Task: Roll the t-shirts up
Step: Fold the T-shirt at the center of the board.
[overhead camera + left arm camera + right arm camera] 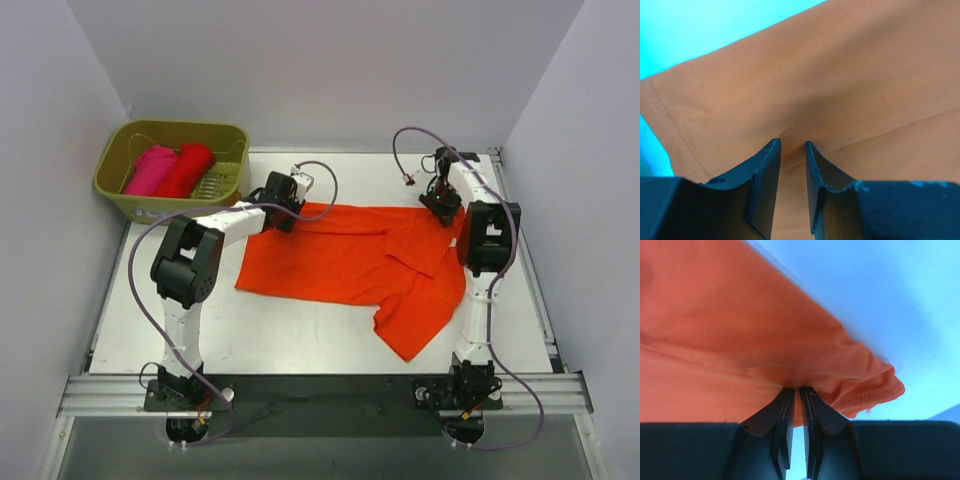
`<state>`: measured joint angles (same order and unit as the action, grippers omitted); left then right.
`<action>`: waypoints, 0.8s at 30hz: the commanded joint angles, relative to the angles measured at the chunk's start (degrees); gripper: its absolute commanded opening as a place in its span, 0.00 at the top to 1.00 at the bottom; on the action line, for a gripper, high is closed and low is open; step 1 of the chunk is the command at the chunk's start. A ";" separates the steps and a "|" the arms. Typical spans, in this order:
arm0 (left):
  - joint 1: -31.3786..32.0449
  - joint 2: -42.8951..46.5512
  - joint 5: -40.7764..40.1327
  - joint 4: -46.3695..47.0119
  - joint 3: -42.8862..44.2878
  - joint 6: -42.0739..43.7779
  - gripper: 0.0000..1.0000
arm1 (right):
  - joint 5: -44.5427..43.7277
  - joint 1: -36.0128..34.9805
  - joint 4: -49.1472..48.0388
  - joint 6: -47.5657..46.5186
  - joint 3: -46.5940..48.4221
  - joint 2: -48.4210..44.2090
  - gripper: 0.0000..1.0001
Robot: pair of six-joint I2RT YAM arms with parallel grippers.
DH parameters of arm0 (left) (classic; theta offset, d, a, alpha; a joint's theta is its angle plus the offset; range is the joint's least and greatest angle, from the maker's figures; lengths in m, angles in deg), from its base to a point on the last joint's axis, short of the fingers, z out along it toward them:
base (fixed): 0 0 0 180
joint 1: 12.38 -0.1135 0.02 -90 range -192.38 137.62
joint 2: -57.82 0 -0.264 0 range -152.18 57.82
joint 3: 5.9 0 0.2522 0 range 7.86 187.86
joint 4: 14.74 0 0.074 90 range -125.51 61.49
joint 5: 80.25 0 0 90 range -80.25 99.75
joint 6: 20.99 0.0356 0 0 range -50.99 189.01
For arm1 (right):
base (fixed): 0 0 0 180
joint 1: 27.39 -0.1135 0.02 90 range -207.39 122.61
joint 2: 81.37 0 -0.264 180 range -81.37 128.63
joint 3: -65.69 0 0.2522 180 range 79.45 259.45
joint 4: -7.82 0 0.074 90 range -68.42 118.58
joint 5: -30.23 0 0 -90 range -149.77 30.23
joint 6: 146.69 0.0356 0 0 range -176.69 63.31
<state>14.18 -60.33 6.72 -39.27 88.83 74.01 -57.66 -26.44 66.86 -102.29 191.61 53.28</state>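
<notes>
Rolling not begun: orange-red t-shirt [350,262] lies flat on desk [300,340] — left end effector [283,215] part open, right end effector [442,207] nearly closed, pinching its far edge. Magenta t-shirt [150,170] and red t-shirt [190,168] look rolled, in basket [140,208].

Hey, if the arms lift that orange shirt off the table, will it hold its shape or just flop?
Probably floppy: the orange shirt bunches into soft wrinkles at its pinched corner. It looks thin and light, spread on the table, so it likely sags between grips. It should drag rather than roll if pushed.
</notes>
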 commanded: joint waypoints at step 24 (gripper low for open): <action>-0.55 -6.04 -8.05 -1.97 15.18 4.67 0.72 | -6.41 3.18 -5.90 -7.66 14.31 5.27 0.89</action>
<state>14.29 -64.20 1.02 -40.10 102.38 76.02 -62.27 -24.03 60.96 -109.38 201.86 57.76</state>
